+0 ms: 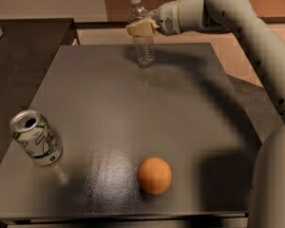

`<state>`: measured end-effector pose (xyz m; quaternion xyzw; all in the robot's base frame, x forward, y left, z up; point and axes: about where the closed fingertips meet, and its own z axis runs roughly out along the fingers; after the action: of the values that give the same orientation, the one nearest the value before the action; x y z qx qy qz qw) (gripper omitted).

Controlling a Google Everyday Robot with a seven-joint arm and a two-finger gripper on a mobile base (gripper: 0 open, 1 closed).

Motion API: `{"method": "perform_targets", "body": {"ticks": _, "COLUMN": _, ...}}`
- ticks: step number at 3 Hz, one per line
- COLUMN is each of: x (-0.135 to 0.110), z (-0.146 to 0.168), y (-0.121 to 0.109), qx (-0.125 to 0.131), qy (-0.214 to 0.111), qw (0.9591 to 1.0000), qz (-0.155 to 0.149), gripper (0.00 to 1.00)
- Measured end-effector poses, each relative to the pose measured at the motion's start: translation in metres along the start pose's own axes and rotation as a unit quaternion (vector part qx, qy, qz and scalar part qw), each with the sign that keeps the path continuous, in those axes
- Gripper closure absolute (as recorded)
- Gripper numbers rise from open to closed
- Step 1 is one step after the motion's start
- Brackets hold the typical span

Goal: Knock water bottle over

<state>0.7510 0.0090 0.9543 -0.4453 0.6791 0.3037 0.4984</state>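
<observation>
The water bottle (143, 46) is a clear ribbed plastic bottle with a white cap. It stands leaning slightly near the far edge of the dark table (133, 118). My gripper (137, 28) reaches in from the right on a white arm. Its tan fingertips lie across the bottle's upper part, just below the shoulder, and cover the label area.
A green-and-white soda can (36, 137) stands at the front left of the table, tilted slightly. An orange (154, 175) lies at the front centre. A second dark surface (23, 46) lies to the left. My white arm and base fill the right side.
</observation>
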Motion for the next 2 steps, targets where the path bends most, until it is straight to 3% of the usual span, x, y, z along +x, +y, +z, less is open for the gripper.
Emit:
{"method": "perform_targets", "body": {"ticks": 1, "x": -0.002, "z": -0.031, "y": 0.017, "qx": -0.002, "qy": 0.063, "qw": 0.9973, "qz": -0.038, "gripper": 1.00}}
{"method": "perform_targets", "body": {"ticks": 2, "x": 0.007, "z": -0.056, "y": 0.031, "qx": -0.005, "qy": 0.136, "qw": 0.9887, "qz": -0.064, "gripper": 1.00}}
